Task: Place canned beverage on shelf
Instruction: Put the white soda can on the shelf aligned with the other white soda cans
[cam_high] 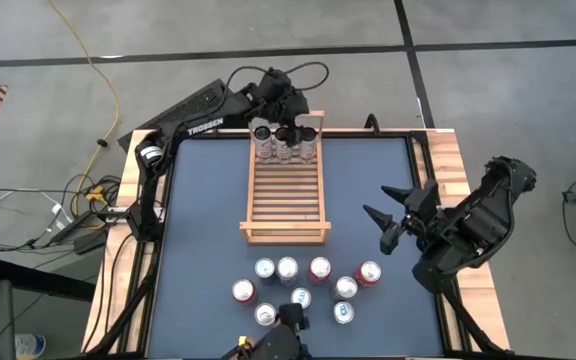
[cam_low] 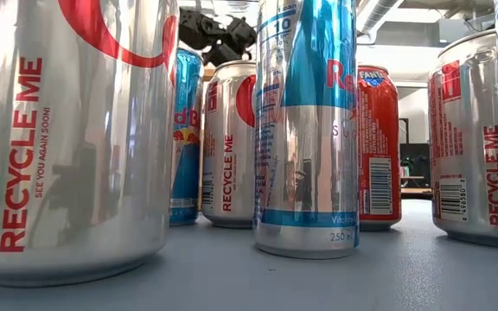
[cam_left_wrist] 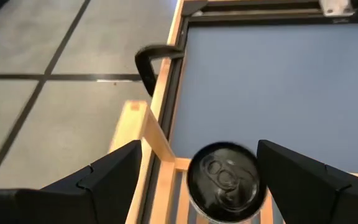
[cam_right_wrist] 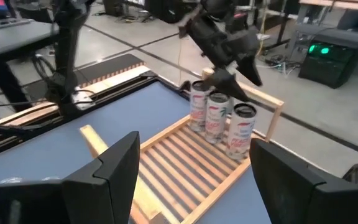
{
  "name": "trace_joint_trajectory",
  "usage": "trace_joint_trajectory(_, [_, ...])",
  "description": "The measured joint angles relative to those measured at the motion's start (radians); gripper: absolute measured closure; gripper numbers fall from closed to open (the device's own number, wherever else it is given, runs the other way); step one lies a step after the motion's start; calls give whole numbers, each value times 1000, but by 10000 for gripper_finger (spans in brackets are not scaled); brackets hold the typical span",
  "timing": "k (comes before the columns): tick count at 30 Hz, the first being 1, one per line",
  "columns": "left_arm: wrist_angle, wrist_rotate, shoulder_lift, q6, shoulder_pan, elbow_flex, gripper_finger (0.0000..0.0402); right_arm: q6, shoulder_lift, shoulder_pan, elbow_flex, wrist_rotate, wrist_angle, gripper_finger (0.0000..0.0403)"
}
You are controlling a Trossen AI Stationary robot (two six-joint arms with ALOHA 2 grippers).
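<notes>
Left gripper (cam_high: 286, 128), fingers spread wide, is at the rightmost can of three on the shelf's (cam_high: 285, 196) far end; right gripper (cam_high: 393, 215) waits open, right of the shelf.

Robotics lab or test workshop, not a home or shop. Bare grey concrete floor (cam_high: 488, 25) with dark seam lines; a yellow cable (cam_high: 96, 75) trails loose across it, with a tangle of black leads and plugs (cam_high: 73, 215) beside the table. The blue-topped work table with a pale wooden frame (cam_high: 208, 215) carries two dark jointed robot arms bolted at its edges (cam_high: 193, 112), (cam_high: 473, 225). Beyond the table: more grey workbenches (cam_right_wrist: 11, 31), a dark equipment box with a glowing green light (cam_right_wrist: 322, 53), cables on the floor. Level view past the cans shows exposed ceiling ducts and pipes (cam_low: 387, 13) and white walls, office-industrial in look
</notes>
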Motion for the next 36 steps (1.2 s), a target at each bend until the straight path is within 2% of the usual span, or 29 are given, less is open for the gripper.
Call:
trace_joint_trajectory(4, [-130,41,-38,0,-2,84,95,49,-2,-102,-73,13,1,126])
trace_joint_trajectory(7, [-236,82,-108,-32,-3,144,95,135,-15,-260,-173,-71,-1,127])
trace_joint_trajectory(11, [-306,147,-276,-76,-18,168,95,156,-13,-501,-321,-163,15,135])
trace_joint_trajectory(13, [-326,152,-372,-86,-41,156,95,80,-15,-607,-375,-191,85,150])
trace_joint_trajectory(16, [-347,106,-507,-84,-91,131,95,-137,-14,-732,-446,-264,291,195])
trace_joint_trajectory(21, [-409,31,-688,-103,-207,128,95,-590,-14,-874,-536,-443,760,309])
trace_joint_trajectory(25, [-451,-19,-777,-115,-306,128,95,-782,-15,-975,-572,-564,1019,389])
trace_joint_trajectory(30, [-510,-142,-836,-147,-410,127,95,-811,19,-1055,-585,-631,1117,392])
trace_joint_trajectory(36, [-575,-196,-846,-182,-495,126,95,-858,134,-1087,-586,-703,1224,401])
